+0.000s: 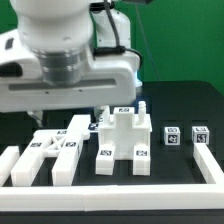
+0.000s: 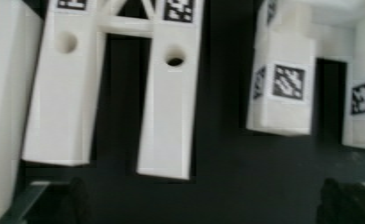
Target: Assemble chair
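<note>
The chair parts are matte-white pieces with black-and-white tags on the black table. A notched blocky piece (image 1: 122, 142) stands in the middle. Flat long pieces (image 1: 55, 150) lie toward the exterior view's left, under the arm. Two small tagged blocks (image 1: 172, 135) (image 1: 199, 135) stand toward the exterior view's right. In the wrist view I see two long bars with holes (image 2: 63, 90) (image 2: 174, 100) and two tagged pieces (image 2: 285, 80) (image 2: 360, 100) below me. My gripper (image 2: 197, 205) is open above the table with nothing between its dark fingertips (image 2: 46, 200). In the exterior view its fingers show below the hand.
A low white border rail (image 1: 212, 172) runs along the exterior view's right and front, with another stretch (image 1: 18, 166) at its left. The big white arm (image 1: 70, 50) fills the upper left of the exterior view.
</note>
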Tool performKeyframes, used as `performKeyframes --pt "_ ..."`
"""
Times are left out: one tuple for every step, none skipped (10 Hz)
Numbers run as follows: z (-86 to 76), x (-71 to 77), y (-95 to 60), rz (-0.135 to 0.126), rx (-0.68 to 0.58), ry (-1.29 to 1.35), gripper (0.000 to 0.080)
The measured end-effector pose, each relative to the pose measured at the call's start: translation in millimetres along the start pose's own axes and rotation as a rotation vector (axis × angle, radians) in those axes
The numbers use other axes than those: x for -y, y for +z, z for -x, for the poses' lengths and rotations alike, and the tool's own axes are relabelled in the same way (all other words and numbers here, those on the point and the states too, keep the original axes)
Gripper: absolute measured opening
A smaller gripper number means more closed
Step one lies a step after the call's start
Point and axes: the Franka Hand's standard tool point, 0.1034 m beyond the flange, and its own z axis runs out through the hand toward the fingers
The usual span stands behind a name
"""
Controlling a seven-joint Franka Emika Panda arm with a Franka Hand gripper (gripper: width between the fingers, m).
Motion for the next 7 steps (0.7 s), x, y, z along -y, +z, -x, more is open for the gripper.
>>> performKeyframes --pt "7.5 -15.3 7.7 0.0 -0.091 0.015 0.0649" --pt "17.1 -18.9 20.0 0.005 -0.145 0.029 0.0649" --pt "22.3 -16.0 35.3 0.001 -0.185 0.04 0.0649" --pt "18.5 -14.5 41.7 0.005 -0.261 0.057 0.0649" --pt "20.3 -15.8 42.0 0.012 -0.283 0.055 0.0649" --pt "20.6 -15.7 42.5 0.01 -0.277 0.054 0.0649" --pt "19.5 -16.1 43.6 0.011 -0.282 0.053 0.0649"
